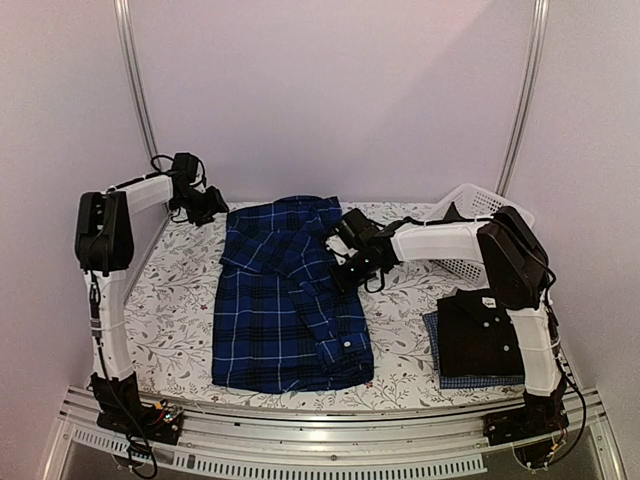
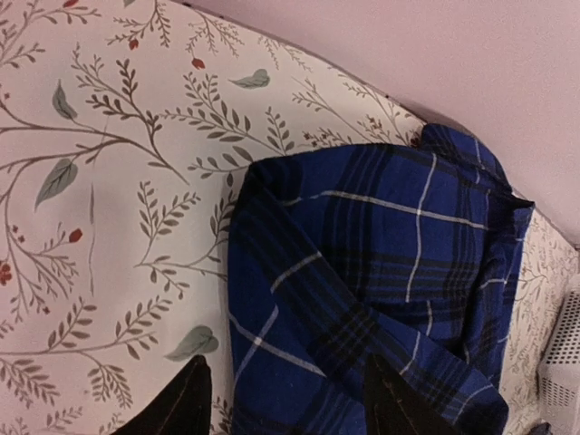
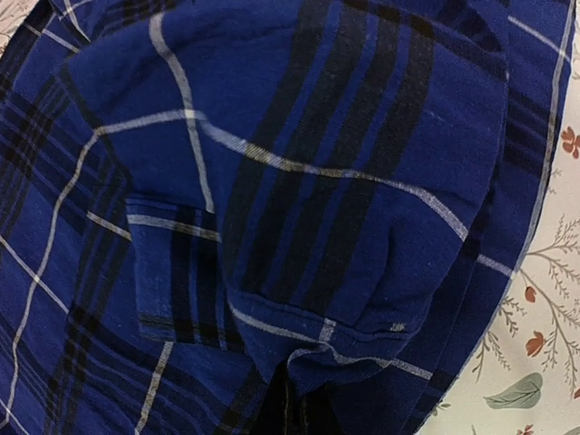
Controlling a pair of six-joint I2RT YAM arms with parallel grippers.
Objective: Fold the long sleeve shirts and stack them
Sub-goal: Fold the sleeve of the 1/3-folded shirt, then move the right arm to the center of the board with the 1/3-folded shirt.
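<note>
The side-folding step seems to be underway: the right gripper (image 1: 350,268) is clamping the plaid shirt (image 1: 285,320), mid-table, by its right side, while the left gripper (image 1: 212,208) is hovering, fingers apart, at its far-left corner. The next move is likely calling for laying that fold flat, then releasing.

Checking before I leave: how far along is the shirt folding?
Done: folded plain black button-up shirt stacked on fine blue check shirt. In hand: right gripper pinches the half-folded dark blue plaid shirt; left gripper open. Left: finish folding, stack it.
</note>
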